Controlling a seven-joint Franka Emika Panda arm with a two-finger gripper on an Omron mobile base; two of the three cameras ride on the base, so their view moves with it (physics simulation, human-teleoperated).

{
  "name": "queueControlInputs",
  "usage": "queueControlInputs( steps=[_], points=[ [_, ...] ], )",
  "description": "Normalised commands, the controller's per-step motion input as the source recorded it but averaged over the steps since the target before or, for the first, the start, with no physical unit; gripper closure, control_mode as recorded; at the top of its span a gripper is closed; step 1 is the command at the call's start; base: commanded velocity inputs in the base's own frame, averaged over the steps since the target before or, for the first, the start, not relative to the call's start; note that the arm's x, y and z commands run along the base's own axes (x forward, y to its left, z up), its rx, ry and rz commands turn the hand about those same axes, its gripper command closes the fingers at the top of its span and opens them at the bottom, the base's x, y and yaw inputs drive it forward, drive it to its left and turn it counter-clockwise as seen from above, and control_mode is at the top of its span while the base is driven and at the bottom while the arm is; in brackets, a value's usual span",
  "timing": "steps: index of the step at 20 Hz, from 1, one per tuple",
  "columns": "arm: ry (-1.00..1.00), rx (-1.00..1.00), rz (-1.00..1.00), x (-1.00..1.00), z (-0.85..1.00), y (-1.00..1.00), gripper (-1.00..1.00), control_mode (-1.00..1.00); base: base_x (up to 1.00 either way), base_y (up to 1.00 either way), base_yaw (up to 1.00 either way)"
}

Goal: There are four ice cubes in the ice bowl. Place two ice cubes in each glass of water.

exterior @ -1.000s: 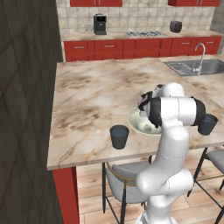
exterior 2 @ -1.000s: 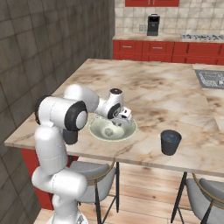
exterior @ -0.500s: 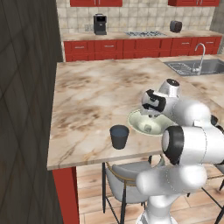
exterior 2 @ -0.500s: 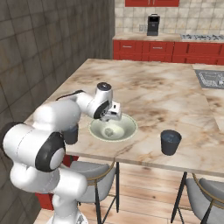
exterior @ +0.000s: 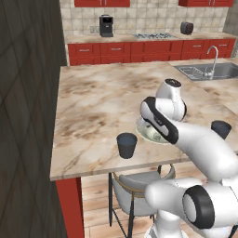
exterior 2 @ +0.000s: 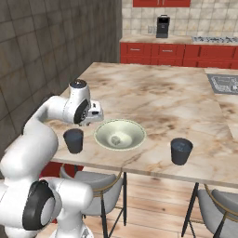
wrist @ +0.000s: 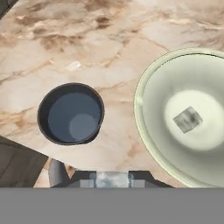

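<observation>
Jaws stand clamped on a small pale ice cube point(wrist: 112, 179), which sits squeezed between the two dark finger tips point(wrist: 81, 176) at the bottom of the hand view. Just beyond them lies the left glass point(wrist: 71, 113), dark blue-grey, upright and filled with water. It stands beside the ice bowl point(wrist: 140, 109) without touching it. One other ice cube point(wrist: 188, 119) rests near the middle of that pale bowl. From the right base view the hand hangs above the counter point(exterior 2: 158, 93), over the gap between the left glass point(exterior 2: 73, 140) and the ice bowl point(exterior 2: 100, 135). The right glass point(exterior 2: 181, 151) stands well apart on the bowl's far side, near the counter's front edge. Half a second ago the hand was over the bowl; since then it has swung away toward the left glass, and the arm's elbow has folded lower and nearer the cameras. Bowl and both glasses stay where they were. The counter is a marbled beige and brown island, with metal-framed stools point(exterior: 135, 193) tucked under its front edge on a wooden floor. A dark tiled wall point(exterior: 28, 116) closes the left side. Behind are red cabinets point(exterior: 139, 49), a black coffee machine point(exterior: 106, 25) and a steel sink point(exterior: 207, 70).
</observation>
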Motion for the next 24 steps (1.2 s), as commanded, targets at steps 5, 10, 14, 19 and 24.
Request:
queueControlInputs(
  steps=[5,10,14,19,24],
  points=[
    [0.02,-0.08,0.19,-0.1,0.08,0.75,1.0,-1.0,0.0,0.0,0.0],
    [0.1,-0.08,0.08,0.21,-0.06,0.49,1.0,-1.0,0.0,0.0,0.0],
    [0.23,-0.08,0.03,0.33,-0.29,0.06,1.0,-1.0,0.0,0.0,0.0],
    [0.24,-0.05,0.02,0.26,-0.26,0.0,1.0,-1.0,0.0,0.0,0.0],
    [0.22,-0.04,0.01,0.18,-0.27,0.0,1.0,-1.0,0.0,0.0,0.0]
  ],
)
